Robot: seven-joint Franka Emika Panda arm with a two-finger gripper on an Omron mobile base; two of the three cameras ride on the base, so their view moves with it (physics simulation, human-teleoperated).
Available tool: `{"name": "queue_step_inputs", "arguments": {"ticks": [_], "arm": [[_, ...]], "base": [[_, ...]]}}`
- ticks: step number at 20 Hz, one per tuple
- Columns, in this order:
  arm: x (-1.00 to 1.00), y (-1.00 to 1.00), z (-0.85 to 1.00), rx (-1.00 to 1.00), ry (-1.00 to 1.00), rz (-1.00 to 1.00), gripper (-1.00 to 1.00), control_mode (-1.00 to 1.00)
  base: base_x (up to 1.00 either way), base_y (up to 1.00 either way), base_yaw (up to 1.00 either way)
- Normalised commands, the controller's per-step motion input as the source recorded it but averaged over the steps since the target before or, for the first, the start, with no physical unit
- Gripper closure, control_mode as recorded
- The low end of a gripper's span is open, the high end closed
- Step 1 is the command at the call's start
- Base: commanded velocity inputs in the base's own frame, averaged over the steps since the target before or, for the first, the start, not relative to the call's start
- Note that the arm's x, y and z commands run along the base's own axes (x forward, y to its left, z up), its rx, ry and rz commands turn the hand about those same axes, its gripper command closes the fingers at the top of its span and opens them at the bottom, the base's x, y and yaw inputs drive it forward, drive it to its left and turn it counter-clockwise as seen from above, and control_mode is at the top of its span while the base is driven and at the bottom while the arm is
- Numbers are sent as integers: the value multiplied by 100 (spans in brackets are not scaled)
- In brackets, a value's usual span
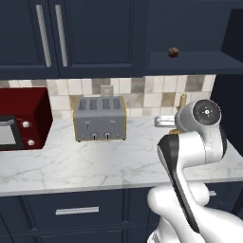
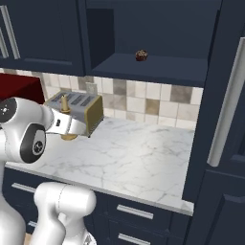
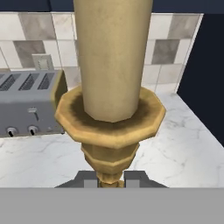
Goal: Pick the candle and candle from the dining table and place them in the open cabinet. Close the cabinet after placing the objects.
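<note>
Gripper [image 3: 109,180] clenched on the tan candle's [image 3: 113,57] brass holder [image 3: 109,127] — upright, right of the toaster [image 1: 100,118], above the counter [image 1: 95,161].

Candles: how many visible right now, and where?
2. A tan taper candle on its brass holder, held upright in the gripper above the counter. A small dark candle lies on the open cabinet's shelf.

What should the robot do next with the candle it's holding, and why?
Probably lift it toward the open cabinet shelf. The gripper is shut on the tan candle, holding its brass holder by the stem, down near counter height beside the toaster. A small dark round thing already sits on that shelf, so it should aim beside it.
</note>
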Motion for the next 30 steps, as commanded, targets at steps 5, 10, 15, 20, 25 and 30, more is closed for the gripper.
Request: {"name": "queue_step_inputs", "arguments": {"ticks": [5, 10, 15, 20, 25, 30], "arm": [[25, -62, 28, 5, 0, 0, 100, -100], [1, -58, 34, 1, 0, 0, 100, -100], [0, -41, 34, 0, 0, 0, 100, -100], [0, -38, 36, -1, -1, 0, 100, -100], [0, -28, 22, -3, -3, 0, 100, -100], [0, -39, 28, -2, 0, 0, 100, -100]], "base": [[0, 0, 0], [0, 0, 0], [0, 0, 0], [0, 0, 0], [0, 0, 0], [0, 0, 0]]}}
